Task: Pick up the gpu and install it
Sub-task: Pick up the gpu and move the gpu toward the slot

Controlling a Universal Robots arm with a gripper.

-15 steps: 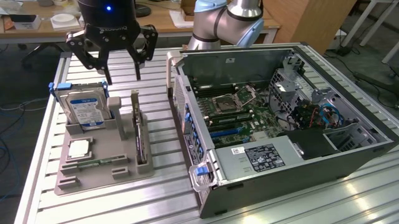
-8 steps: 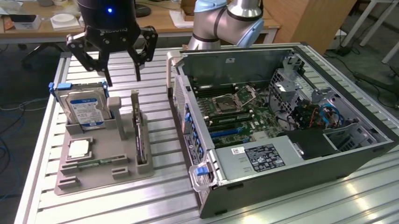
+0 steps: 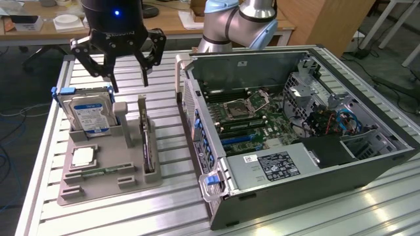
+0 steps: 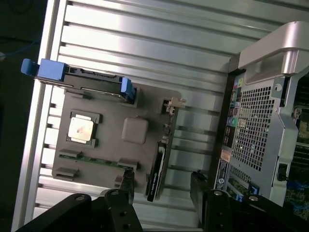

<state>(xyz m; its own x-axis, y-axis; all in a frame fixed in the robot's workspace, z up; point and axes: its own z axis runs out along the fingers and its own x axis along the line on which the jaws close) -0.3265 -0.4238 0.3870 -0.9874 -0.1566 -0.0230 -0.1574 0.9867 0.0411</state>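
The gpu [image 3: 145,142] is a thin dark card standing on edge in a slot of the grey holder [image 3: 105,189], at the side facing the computer case. My gripper [image 3: 131,84] hangs open above the holder's far end, well above the card, with nothing between its fingers. In the wrist view the gpu [image 4: 157,169] shows as a narrow dark strip. Its near end falls between the two black fingers of my gripper [image 4: 163,191], closer to one finger [image 4: 128,183] than to the other. The open computer case [image 3: 295,128] lies on its side at the exterior view's right, motherboard exposed.
On the holder [image 4: 159,104], a hard drive [image 3: 88,110] with blue brackets stands beside the gpu, a square processor [image 3: 83,156] lies flat, and a green memory stick [image 3: 98,172] lies near the front. The case's metal wall [image 3: 190,98] rises close to the holder. Slatted aluminium table [image 3: 170,211] underneath.
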